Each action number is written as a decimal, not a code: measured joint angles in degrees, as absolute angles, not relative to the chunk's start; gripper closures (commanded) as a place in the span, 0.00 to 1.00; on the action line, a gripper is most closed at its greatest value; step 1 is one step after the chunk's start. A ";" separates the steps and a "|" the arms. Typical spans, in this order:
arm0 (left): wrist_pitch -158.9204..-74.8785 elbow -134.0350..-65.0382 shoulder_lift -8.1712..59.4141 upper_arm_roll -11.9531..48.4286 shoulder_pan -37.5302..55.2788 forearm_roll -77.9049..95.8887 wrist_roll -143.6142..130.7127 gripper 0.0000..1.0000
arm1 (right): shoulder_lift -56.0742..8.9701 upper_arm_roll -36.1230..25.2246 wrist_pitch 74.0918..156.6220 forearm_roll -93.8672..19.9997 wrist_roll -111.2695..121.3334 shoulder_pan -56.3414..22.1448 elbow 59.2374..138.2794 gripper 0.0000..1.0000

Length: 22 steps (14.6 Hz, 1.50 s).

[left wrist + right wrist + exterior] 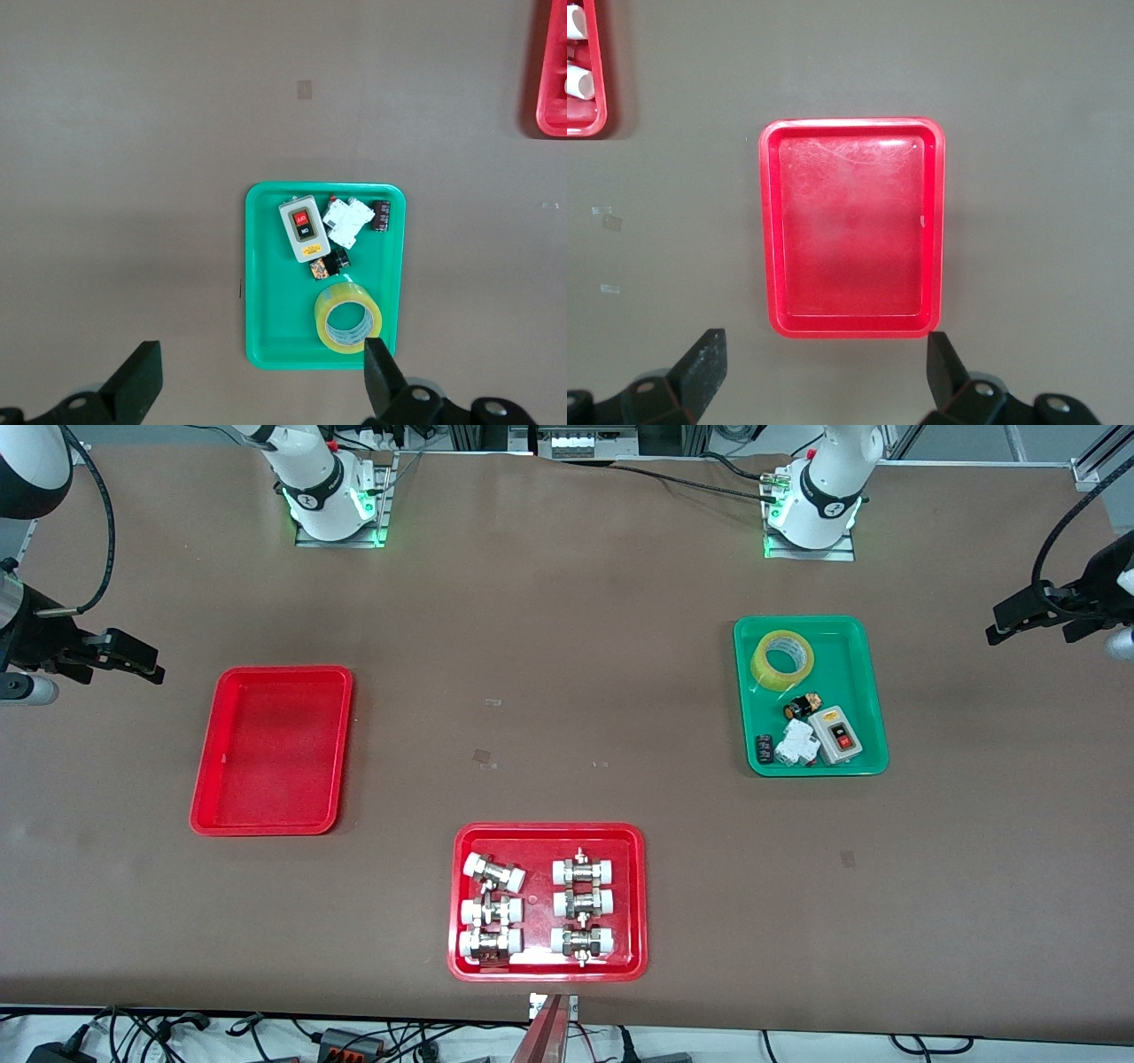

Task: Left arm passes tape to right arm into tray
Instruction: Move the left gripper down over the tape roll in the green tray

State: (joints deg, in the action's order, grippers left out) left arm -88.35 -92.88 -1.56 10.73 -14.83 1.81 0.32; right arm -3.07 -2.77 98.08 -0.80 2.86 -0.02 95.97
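Left gripper (pixel 257 390): we see its jaws spread wide and holding nothing, hanging over bare table at the left arm's end, just off the green tray (pixel 864 691).
Right gripper (pixel 824 381): jaws equally wide and holding nothing, over bare table at the right arm's end; we take this arm to be waiting.
Tape (pixel 782 660): it lies flat in the green tray, in the end farthest from the front camera, touched by neither gripper.
Other things in the green tray: a grey switch box (pixel 839 735), a white breaker (pixel 796 744) and small dark parts sit in the end nearer the front camera, close to the tape but apart from it.
Red tray (pixel 205 779): bare inside, well apart from the green tray, toward the right arm's end.
Tray of fittings (pixel 461 957): nearer the front camera than the green tray, no part of this job.
Step in hand: we judge the pickup not yet begun.
Next move: the left gripper must come over the tape, descend, and close across its wall, one finger in the core, clear of the dark parts.
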 measured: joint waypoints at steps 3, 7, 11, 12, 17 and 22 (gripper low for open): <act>-87.11 -92.85 -1.56 10.78 -14.83 1.81 0.32 0.00 | -2.99 -2.77 98.05 -0.80 2.86 -0.06 95.96 0.00; -86.78 -92.84 -1.56 10.87 -14.82 1.81 0.43 0.00 | -2.97 -2.76 98.04 -0.80 2.86 -0.08 95.97 0.00; -85.19 -92.99 -0.18 11.51 -14.35 1.82 2.24 0.00 | -2.92 -2.76 98.05 -0.79 2.86 -0.08 95.96 0.00; -83.58 -93.26 0.77 11.71 -14.12 1.84 2.46 0.00 | -2.90 -2.76 98.05 -0.79 2.86 -0.08 95.96 0.00; -86.25 -106.03 4.41 12.88 -12.54 4.67 2.09 0.00 | -2.74 -2.77 98.08 -0.79 2.86 -0.08 95.96 0.00; -104.01 -126.79 4.49 16.21 -12.52 5.64 -2.46 0.00 | -2.58 -3.03 98.54 -0.79 2.86 -0.03 95.96 0.00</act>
State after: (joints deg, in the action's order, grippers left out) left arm -104.01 -126.79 4.49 16.21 -12.52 5.64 -2.46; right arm -2.58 -3.03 98.54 -0.79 2.86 -0.03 95.96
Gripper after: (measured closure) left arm 0.000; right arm 0.000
